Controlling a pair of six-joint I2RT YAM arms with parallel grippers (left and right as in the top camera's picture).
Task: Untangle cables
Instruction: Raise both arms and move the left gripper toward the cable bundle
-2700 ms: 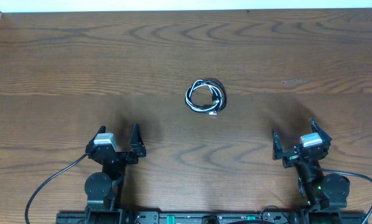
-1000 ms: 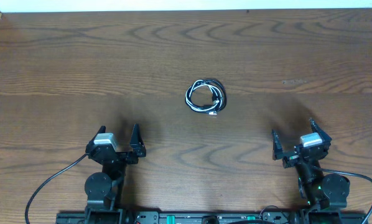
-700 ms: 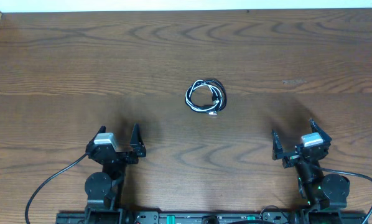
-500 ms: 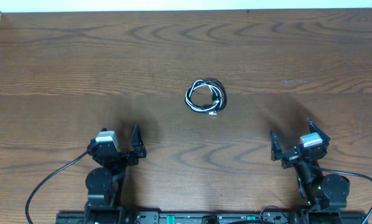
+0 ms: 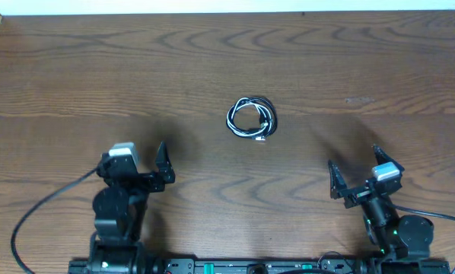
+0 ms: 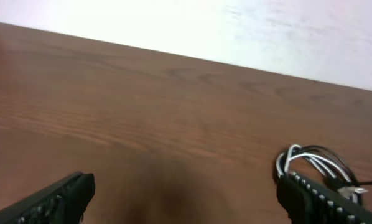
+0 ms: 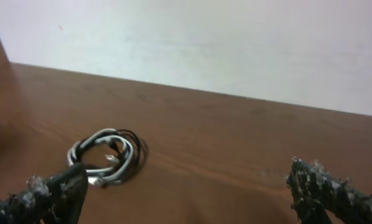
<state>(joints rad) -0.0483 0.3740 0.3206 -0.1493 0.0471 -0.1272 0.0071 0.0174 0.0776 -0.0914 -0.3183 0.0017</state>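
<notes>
Cables [image 5: 251, 119]: one small bundle, black and white strands wound into a rough ring with an open middle. A small plug end sticks out at the ring's near-right edge. It lies flat on the wood table [image 5: 364, 61].

Position: ahead of both claws and roughly between them. It is forward and to the right of the left gripper [image 5: 134, 157], and forward and to the left of the right gripper [image 5: 357, 171]. It is well apart from both and touches neither.

Left gripper: jaws spread wide, nothing between them. Right gripper: the same, wide open and empty.

Hard to read:
- Strand count can't be resolved; the loops overlap and the overhead view is too small.
- Plug type is too small to tell.
- In the left wrist view the right fingertip [image 6: 316, 198] covers the near edge of the bundle, so only the far arc shows.
- The right wrist view shows the whole ring beyond the left fingertip [image 7: 52, 193], but it is soft and the strands smear together.
- Both wrist views cut the fingers off at the bottom edge, so only the tips are visible.
</notes>
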